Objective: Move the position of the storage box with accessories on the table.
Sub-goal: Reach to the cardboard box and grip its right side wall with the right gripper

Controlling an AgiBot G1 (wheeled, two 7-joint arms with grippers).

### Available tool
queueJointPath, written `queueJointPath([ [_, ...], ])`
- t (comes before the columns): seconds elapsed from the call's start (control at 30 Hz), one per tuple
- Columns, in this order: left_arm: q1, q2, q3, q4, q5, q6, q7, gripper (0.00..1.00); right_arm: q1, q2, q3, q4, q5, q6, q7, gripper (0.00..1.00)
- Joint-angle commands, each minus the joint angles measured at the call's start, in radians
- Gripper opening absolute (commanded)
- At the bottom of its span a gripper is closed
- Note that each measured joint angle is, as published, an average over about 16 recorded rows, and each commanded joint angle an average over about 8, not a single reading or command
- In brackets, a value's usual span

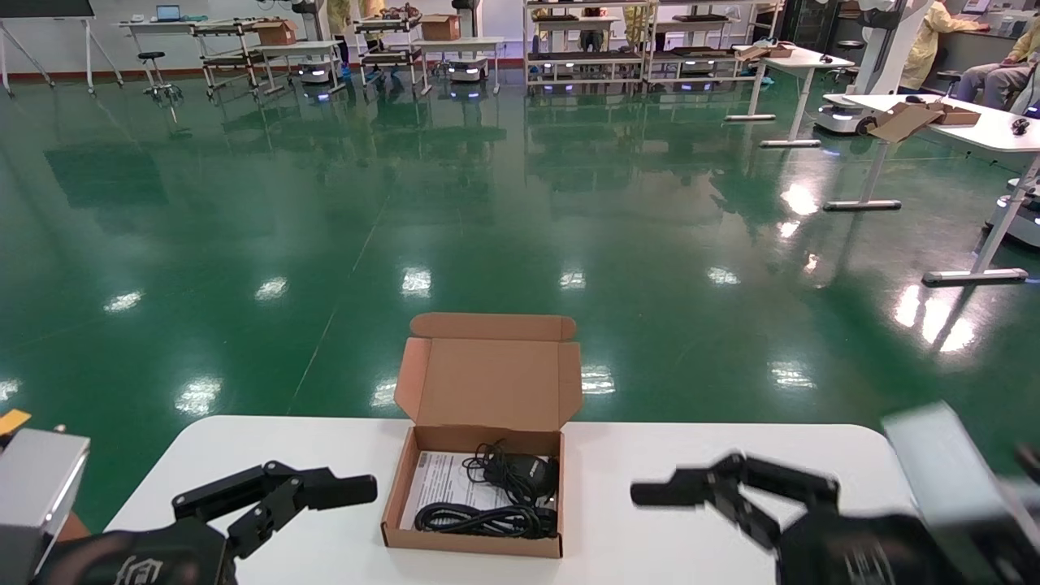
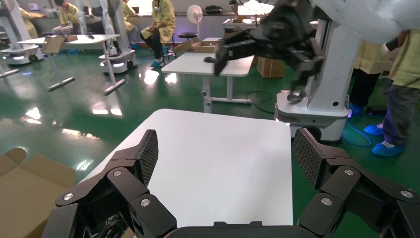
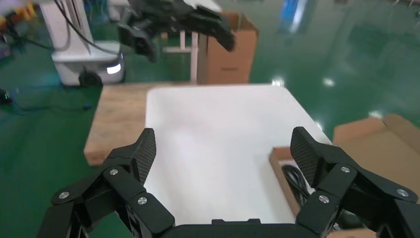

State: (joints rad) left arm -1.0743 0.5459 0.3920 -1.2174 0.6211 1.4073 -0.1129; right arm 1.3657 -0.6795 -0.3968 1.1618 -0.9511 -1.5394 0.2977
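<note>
storage box (image 1: 475, 496) edge-cropped in wrist views, right hand (image 1: 650, 491) blurred

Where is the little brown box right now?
In the head view, the storage box sits open at the table's middle, between the left gripper and right gripper.

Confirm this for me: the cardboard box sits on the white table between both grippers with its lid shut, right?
Not quite. The storage box has its lid open, standing upright, as the head view shows. It does sit on the table between the left gripper and right gripper.
</note>
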Motion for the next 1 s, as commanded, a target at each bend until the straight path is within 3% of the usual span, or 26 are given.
queueJointPath([
  [0.03,0.000,0.000,0.000,0.000,0.000,0.000,0.000,1.00,0.082,-0.019,-0.027,-0.031,-0.047,-0.016,0.042,1.00],
  [0.3,0.000,0.000,0.000,0.000,0.000,0.000,0.000,1.00,0.338,-0.186,-0.175,-0.368,-0.246,-0.025,0.087,1.00],
  [0.57,0.000,0.000,0.000,0.000,0.000,0.000,0.000,1.00,0.428,-0.322,-0.237,-0.724,-0.338,0.046,0.045,1.00],
  [0.73,0.000,0.000,0.000,0.000,0.000,0.000,0.000,1.00,0.442,-0.347,-0.238,-0.796,-0.347,0.074,0.015,1.00],
  [1.0,0.000,0.000,0.000,0.000,0.000,0.000,0.000,1.00,0.431,-0.335,-0.232,-0.764,-0.334,0.065,0.029,1.00],
])
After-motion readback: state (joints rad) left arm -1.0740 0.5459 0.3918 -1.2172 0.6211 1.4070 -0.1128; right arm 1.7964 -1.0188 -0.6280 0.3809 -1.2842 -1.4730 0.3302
